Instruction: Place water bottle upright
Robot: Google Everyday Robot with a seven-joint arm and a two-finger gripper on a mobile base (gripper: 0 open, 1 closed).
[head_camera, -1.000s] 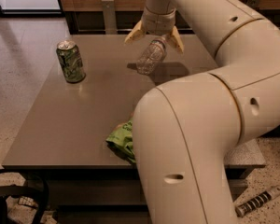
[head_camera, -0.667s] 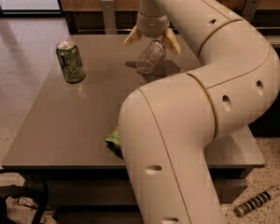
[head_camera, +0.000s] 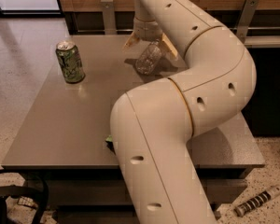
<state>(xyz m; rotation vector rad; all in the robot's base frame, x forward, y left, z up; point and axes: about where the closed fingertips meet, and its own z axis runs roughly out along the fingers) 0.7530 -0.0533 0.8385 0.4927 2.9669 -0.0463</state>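
Note:
The water bottle (head_camera: pixel 148 59) is a small clear ribbed plastic bottle. It lies, bottom end toward the front left, on the far middle of the grey table (head_camera: pixel 74 120). My gripper (head_camera: pixel 150 42) is over it, with its two tan fingers (head_camera: pixel 168 45) spread on either side of the bottle's upper end. The cap is hidden by the gripper. A green drink can (head_camera: pixel 70 62) stands upright at the table's left.
My large cream arm (head_camera: pixel 177 125) crosses the table's right half and covers most of a green item (head_camera: pixel 109 139) near the front. A wooden wall with metal posts (head_camera: pixel 108 14) runs behind the table. A striped object (head_camera: pixel 256 202) lies on the floor at the right.
The arm has swung further left across the view and now hides almost all of the green item. The bottle stays on the table under the open gripper, at about the same spot.

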